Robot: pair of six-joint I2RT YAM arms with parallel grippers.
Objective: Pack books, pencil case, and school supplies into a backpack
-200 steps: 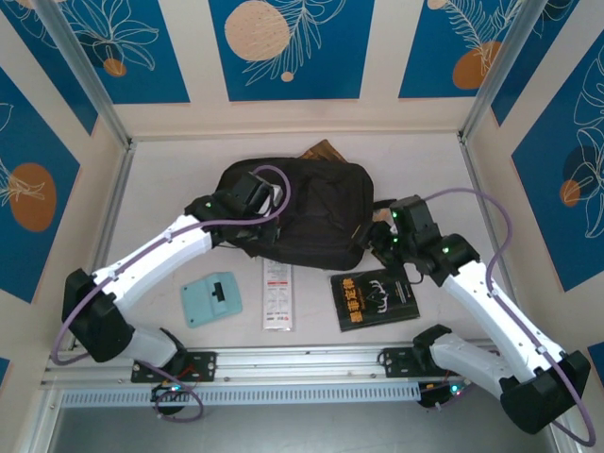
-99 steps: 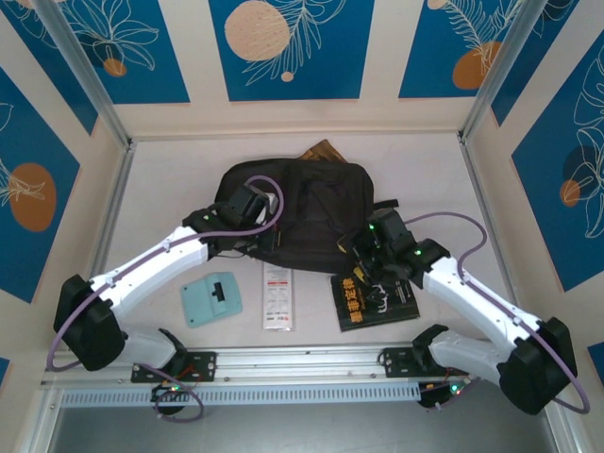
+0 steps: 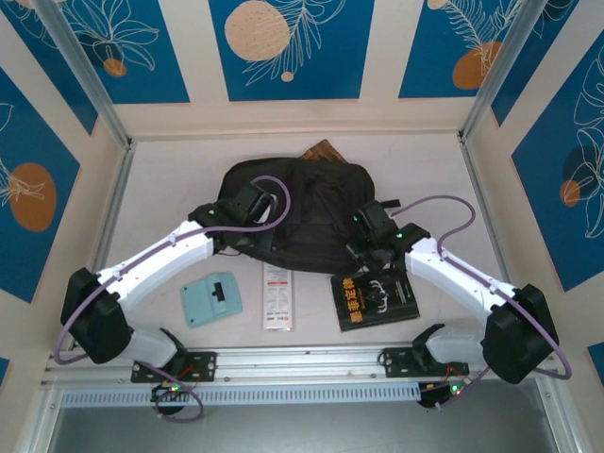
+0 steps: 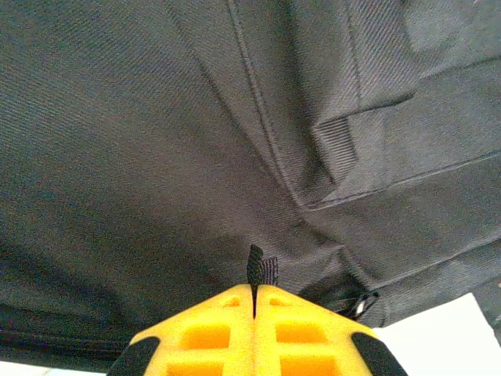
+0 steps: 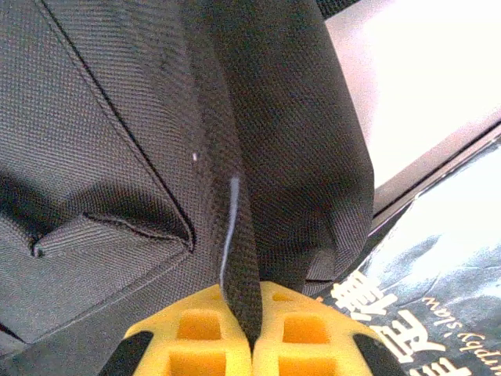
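**Pinching the backpack on both sides**

From above, I am looking at the backpack (image 3: 311, 203) lying in the middle of the table (image 3: 170, 189), with its long side running left to right. The left gripper (image 3: 268, 223) is biting its near left edge. The right gripper (image 3: 359, 247) is biting its near right edge. The black book (image 3: 376, 302) is lying just behind the right gripper, toward the arm bases, so the right arm is the nearer one for it. The white packet (image 3: 276, 295) and the teal piece (image 3: 211, 298) are lying nearer the left arm. A corner of a brown book (image 3: 324, 151) is peeking out at the backpack's far edge.

On the left wrist, the left gripper (image 4: 254, 294) is squeezing tight on a little black strap tab (image 4: 261, 270). The soft black cloth is stretching away ahead of it.

On the right wrist, the right gripper (image 5: 252, 305) is clamping a thick fold (image 5: 243, 235) of the backpack. The shiny black book (image 5: 438, 313) with pale letters is sitting just beside it on the right.

I am guessing both arms are holding the backpack to pull its mouth open, so the black book can slide in.
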